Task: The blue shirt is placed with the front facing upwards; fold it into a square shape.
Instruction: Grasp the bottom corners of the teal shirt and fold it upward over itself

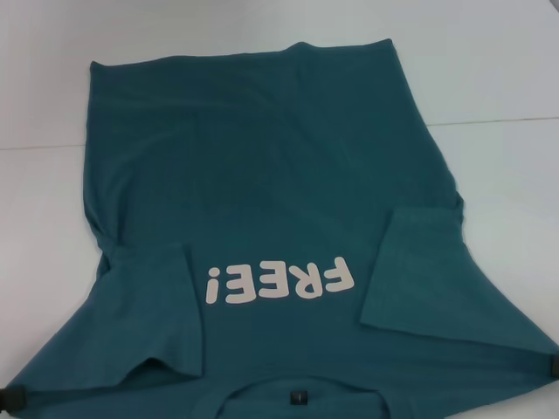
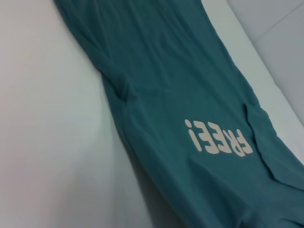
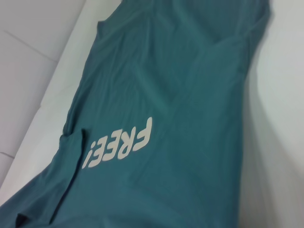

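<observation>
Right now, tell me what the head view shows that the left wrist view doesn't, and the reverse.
Only the head view shows both folded-in sleeves, the left sleeve and the right sleeve, the neck label, and the dark tips of the left gripper and right gripper at the shirt's near corners. Of these two views, only the left wrist view shows the raised ledge beyond the table. Both show the blue shirt lying front-up on the white table, with its FREE! lettering.
</observation>
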`<state>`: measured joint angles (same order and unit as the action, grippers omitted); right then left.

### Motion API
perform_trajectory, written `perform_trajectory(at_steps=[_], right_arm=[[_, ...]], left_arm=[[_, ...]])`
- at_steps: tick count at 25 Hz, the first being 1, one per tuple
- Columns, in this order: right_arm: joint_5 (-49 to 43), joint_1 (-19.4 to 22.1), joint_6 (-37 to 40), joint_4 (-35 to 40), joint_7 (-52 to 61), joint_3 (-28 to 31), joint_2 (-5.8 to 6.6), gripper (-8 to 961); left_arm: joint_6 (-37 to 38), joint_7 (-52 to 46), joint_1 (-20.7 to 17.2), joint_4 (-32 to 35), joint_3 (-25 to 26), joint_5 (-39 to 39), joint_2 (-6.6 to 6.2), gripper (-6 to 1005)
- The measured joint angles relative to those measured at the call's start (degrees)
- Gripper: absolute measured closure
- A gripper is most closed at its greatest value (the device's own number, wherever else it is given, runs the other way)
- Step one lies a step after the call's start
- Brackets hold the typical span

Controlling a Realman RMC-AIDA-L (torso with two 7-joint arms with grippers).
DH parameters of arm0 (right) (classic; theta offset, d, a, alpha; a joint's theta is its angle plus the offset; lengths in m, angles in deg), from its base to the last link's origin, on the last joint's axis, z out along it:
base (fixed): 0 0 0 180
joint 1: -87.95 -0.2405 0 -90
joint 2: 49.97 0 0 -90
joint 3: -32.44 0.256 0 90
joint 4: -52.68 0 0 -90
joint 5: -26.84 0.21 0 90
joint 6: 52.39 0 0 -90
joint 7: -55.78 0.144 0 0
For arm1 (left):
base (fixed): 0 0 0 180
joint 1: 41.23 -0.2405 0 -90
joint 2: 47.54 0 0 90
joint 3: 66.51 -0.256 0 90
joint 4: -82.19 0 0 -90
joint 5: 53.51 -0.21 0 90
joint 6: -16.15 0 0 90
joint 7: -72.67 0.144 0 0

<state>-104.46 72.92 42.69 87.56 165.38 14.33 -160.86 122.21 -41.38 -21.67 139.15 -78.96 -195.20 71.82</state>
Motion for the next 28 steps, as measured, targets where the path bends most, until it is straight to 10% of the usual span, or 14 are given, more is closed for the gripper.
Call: perform_trajectory(at_steps=[28], right_arm=[[0.3, -1.7, 1.4, 0.2, -0.5, 0.4, -0.06, 899]], left_arm=[[0.0, 0.3, 1.9, -0.5, 0.1, 0.5, -0.45, 1000]])
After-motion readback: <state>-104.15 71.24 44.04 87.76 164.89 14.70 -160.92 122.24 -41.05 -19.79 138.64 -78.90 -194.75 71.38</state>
